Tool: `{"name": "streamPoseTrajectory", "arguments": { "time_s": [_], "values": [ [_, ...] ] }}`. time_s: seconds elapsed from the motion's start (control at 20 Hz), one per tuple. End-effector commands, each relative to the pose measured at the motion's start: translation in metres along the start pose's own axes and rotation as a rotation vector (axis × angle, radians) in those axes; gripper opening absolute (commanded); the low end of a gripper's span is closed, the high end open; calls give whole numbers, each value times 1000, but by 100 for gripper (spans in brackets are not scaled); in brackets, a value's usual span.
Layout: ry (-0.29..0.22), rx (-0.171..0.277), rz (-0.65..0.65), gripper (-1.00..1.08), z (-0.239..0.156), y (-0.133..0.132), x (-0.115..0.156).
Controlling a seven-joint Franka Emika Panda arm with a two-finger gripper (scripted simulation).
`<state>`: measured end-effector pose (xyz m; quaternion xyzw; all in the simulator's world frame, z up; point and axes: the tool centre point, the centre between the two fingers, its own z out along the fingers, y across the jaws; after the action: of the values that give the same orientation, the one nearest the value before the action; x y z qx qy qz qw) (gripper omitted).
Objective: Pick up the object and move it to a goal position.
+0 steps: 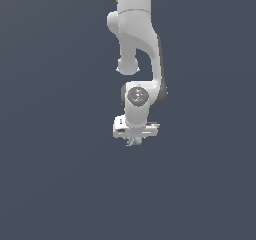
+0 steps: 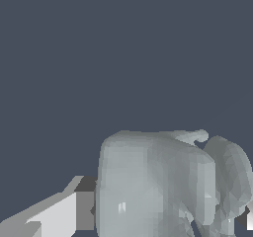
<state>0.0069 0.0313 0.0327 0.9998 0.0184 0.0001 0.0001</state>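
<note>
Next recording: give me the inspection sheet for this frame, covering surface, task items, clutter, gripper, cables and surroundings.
Surface: uniform dark blue-grey ground, no edges seen.
Job's things: small pale grey-green lumpy object sits between the gripper fingers; in the exterior view only a sliver shows.
Clutter: nothing seen.
Gripper: white gripper points down, one finger beside the object; appears shut on it.
Cables: nothing seen.
Surroundings: white robot arm only; no goal marker seen.

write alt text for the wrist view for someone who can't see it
A pale grey-green lumpy object fills the lower frame, sitting between the gripper fingers, one white and grey finger visible beside it. Plain dark blue-grey background lies behind.
</note>
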Motion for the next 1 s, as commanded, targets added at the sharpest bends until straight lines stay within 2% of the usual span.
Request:
{"name": "streamPoseTrajectory", "arguments": {
  "time_s": [0.0, 0.5, 0.95],
  "values": [
    [-1, 0, 0, -100, 1, 0, 0],
    [0, 0, 0, -100, -16, -7, 2],
    [0, -1, 0, -100, -82, -35, 11]
  ]
}}
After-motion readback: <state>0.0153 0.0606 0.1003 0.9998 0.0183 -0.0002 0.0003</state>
